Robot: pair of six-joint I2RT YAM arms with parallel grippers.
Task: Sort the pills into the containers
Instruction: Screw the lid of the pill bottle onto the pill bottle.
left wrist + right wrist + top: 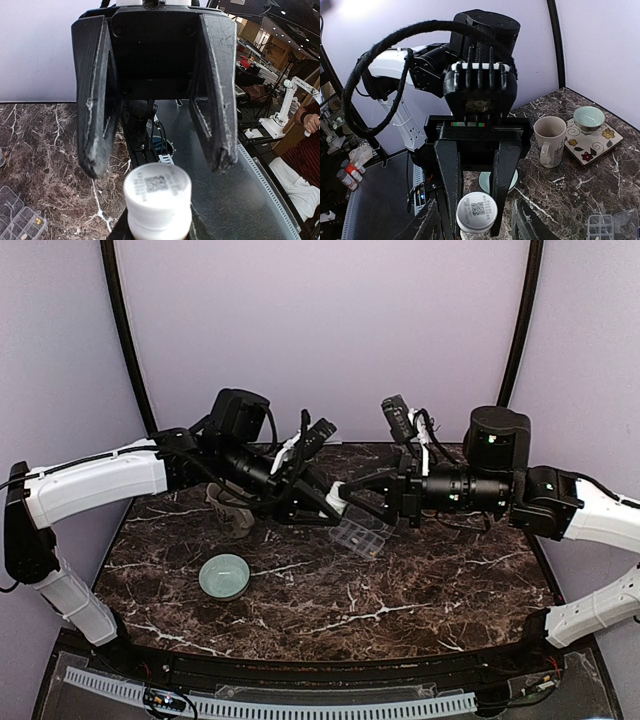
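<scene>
A white-capped pill bottle (335, 498) hangs upright above the table, my left gripper shut on its body. In the right wrist view its cap (476, 212) shows between my left gripper's fingers. My right gripper faces it, open, its fingertips (95, 167) just short of the cap (157, 192) and nothing between them. The clear container (360, 535) lies on the marble below the bottle. In the left wrist view its corner (17, 220) shows a few yellow pills (36, 218).
A pale green bowl (224, 576) sits at the front left of the table. A mug (550, 140) stands behind the left arm, beside a flowered coaster (600, 142) carrying a second bowl (589, 118). More small bottles (347, 175) stand off the table.
</scene>
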